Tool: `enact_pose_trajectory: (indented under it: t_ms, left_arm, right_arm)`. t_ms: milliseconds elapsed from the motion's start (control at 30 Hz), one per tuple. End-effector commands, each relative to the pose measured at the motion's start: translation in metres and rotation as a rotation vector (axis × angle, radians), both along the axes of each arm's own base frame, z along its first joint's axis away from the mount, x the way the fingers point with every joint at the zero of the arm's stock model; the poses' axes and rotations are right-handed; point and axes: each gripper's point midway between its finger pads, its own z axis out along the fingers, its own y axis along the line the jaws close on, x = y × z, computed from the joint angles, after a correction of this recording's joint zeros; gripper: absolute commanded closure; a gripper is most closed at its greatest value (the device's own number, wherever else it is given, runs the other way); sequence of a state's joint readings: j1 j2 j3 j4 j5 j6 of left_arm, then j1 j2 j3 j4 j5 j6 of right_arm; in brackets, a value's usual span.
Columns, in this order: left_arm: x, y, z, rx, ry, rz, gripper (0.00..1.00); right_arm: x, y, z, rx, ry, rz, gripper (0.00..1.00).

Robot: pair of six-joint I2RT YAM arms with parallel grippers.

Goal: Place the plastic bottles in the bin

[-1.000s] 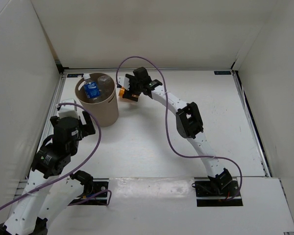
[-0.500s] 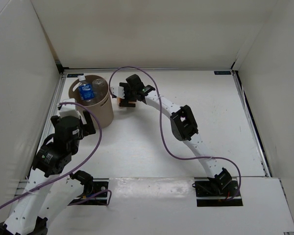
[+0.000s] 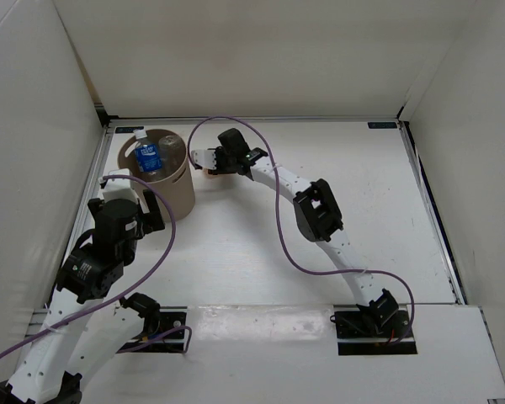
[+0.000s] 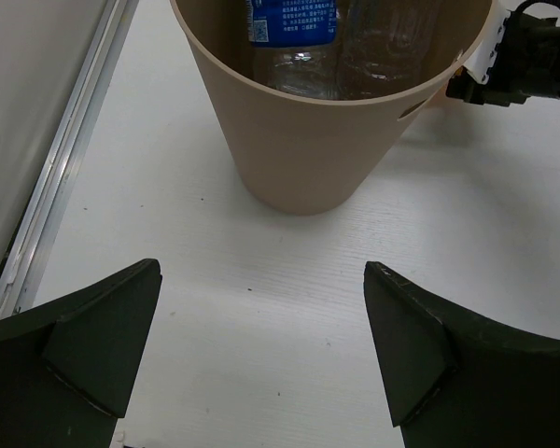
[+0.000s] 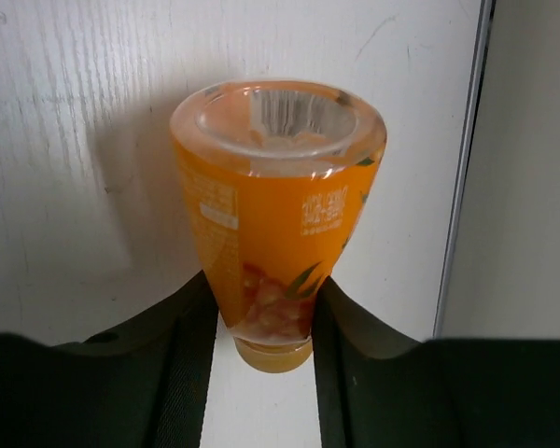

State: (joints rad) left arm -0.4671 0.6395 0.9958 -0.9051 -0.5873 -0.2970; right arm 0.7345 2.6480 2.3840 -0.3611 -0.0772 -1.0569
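Right end effector [image 5: 263, 313]: fingers pinched the narrow cap end of the orange bottle [image 5: 275, 205], apparently lying on the table [image 3: 362, 185] just beside the bin [image 3: 172, 198], at its 3 o'clock; likely gripped for lifting over the rim. Left end effector [image 4: 261, 364]: spread wide, empty, at the bin's 6 o'clock, seemingly parked clear. Bin, at the table's 10 o'clock, held the blue-labelled bottle [image 4: 289, 19] and a clear bottle [image 4: 392, 42].

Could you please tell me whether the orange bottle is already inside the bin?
No, the orange bottle is pinched at its neck by the right gripper, outside the bin.
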Motion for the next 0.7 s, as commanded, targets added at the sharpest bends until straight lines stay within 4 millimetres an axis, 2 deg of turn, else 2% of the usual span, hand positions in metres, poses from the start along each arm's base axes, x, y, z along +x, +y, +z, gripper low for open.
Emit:
enact_pose_trajectory:
  t_ms: [0,33,233,267,300,333,367,400,500,633,667]
  left_arm:
    - [0.001,0.002,0.008,-0.002,-0.027,0.01,0.0]
    - [0.001,0.002,0.008,-0.002,-0.027,0.01,0.0]
    - [0.0,0.002,0.01,-0.008,-0.037,0.011,0.0]
    - [0.0,0.002,0.01,-0.008,-0.035,0.009,0.0]
    - [0.0,0.002,0.011,-0.012,-0.038,0.008,0.0]
    - [-0.001,0.002,0.011,-0.012,-0.039,0.01,0.0]
    - [-0.001,0.002,0.01,-0.013,-0.037,0.011,0.0]
    - [-0.002,0.003,0.01,-0.011,-0.036,0.01,0.0]
    - [-0.003,0.005,0.01,-0.011,-0.04,0.019,0.0]
    - [-0.004,0.006,0.013,-0.016,-0.052,0.021,0.0]
    - [-0.005,0.006,0.012,-0.014,-0.05,0.024,0.0]
  right_arm:
    - [-0.009,-0.015,-0.012,-0.059,0.027,-0.034,1.0]
    - [-0.011,-0.018,-0.017,-0.065,0.033,-0.04,1.0]
    - [-0.023,-0.042,-0.001,-0.019,0.091,-0.127,1.0]
    - [-0.027,-0.054,-0.009,-0.017,0.132,-0.151,1.0]
    - [-0.027,-0.055,0.009,0.022,0.132,-0.165,1.0]
    - [-0.031,-0.053,0.013,0.044,0.15,-0.153,1.0]
    - [-0.031,-0.06,0.011,0.058,0.177,-0.179,1.0]
    - [-0.031,-0.061,0.025,0.089,0.186,-0.192,1.0]
    - [-0.037,-0.063,0.037,0.156,0.26,-0.218,1.0]
    - [-0.036,-0.074,0.05,0.22,0.323,-0.273,1.0]
    - [-0.038,-0.075,0.049,0.222,0.338,-0.282,1.0]
